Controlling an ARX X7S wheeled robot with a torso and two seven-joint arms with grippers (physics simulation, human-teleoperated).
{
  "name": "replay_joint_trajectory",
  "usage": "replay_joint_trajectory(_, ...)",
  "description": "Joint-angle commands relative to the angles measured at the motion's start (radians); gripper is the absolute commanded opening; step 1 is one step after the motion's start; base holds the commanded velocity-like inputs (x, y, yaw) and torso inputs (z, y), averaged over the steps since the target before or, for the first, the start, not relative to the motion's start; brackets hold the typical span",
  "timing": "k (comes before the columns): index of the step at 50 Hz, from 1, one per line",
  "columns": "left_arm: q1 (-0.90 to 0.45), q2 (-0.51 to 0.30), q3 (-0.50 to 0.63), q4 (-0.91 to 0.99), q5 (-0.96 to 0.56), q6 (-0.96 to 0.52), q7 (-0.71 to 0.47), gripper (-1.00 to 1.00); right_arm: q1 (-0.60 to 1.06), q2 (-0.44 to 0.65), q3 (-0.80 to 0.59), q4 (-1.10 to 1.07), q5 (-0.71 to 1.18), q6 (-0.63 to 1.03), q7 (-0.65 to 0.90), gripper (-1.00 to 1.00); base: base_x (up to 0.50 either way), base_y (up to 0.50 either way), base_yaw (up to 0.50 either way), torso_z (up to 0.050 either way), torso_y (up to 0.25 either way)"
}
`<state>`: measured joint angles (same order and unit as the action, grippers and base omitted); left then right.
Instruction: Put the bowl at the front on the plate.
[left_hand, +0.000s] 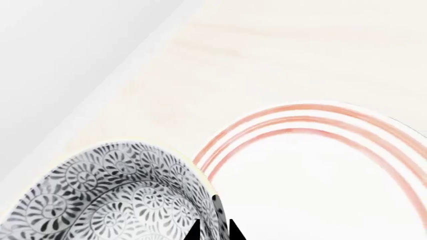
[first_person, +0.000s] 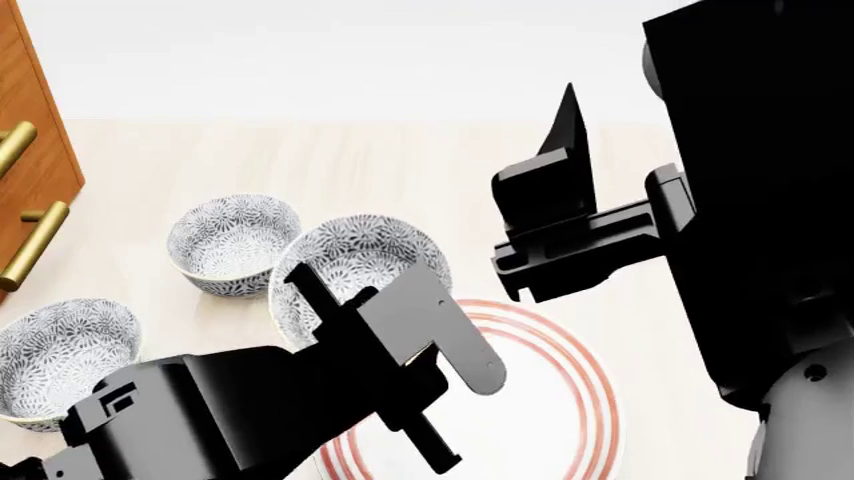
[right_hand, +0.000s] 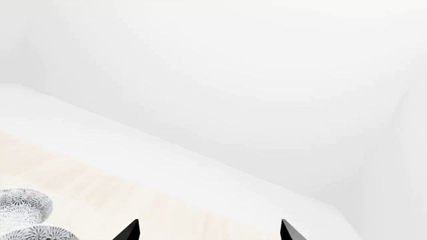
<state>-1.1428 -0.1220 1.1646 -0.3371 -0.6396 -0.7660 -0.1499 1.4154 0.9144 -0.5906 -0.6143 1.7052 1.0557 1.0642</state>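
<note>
The bowl (first_person: 358, 258), white with a dense grey-blue floral pattern, hangs tilted just above the table by the plate's far-left edge. My left gripper (first_person: 400, 322) is shut on its rim; in the left wrist view the patterned wall (left_hand: 120, 195) runs between the two black fingertips of the left gripper (left_hand: 213, 231). The plate (first_person: 567, 400) is wide and white with thin red rings (left_hand: 293, 117); my left arm hides part of it. My right gripper (first_person: 567, 140) is raised above the table behind the plate. It is open and empty in its wrist view (right_hand: 209, 231).
Two more patterned bowls stand on the pale wooden table, one behind-left (first_person: 230, 243) and one at the near left (first_person: 56, 352). A wooden cabinet with brass handles (first_person: 30, 240) borders the left side. A white wall (right_hand: 253, 90) rises behind the table.
</note>
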Motion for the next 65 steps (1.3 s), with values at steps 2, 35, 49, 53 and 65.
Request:
replay_joint_trajectory(2, 0.003, 0.036, 0.007, -0.058, 0.033, 0.040, -0.007, -1.00, -0.008, 0.008, 0.000, -0.008, 0.006, -0.007, 0.009, 1.00, 0.00, 0.00, 0.00, 0.000, 0.000)
replay_joint_trajectory(35, 0.017, 0.109, 0.072, -0.100, 0.062, 0.108, -0.010, -1.00, 0.012, 0.007, -0.008, -0.002, 0.014, -0.004, 0.009, 1.00, 0.00, 0.00, 0.00, 0.000, 0.001)
replay_joint_trajectory(49, -0.043, 0.121, 0.235, -0.077, -0.140, 0.183, -0.121, -1.00, 0.064, 0.002, -0.022, 0.010, 0.065, 0.021, 0.043, 1.00, 0.00, 0.00, 0.00, 0.000, 0.000)
replay_joint_trajectory(53, -0.065, 0.122, 0.288, -0.088, -0.197, 0.217, -0.150, -1.00, 0.051, 0.010, -0.018, 0.000, 0.062, 0.012, 0.041, 1.00, 0.00, 0.00, 0.00, 0.000, 0.003)
replay_joint_trajectory(65, -0.104, 0.122, 0.379, -0.087, -0.286, 0.272, -0.196, -1.00, 0.051, 0.021, -0.018, -0.012, 0.077, 0.006, 0.056, 1.00, 0.00, 0.00, 0.00, 0.000, 0.000)
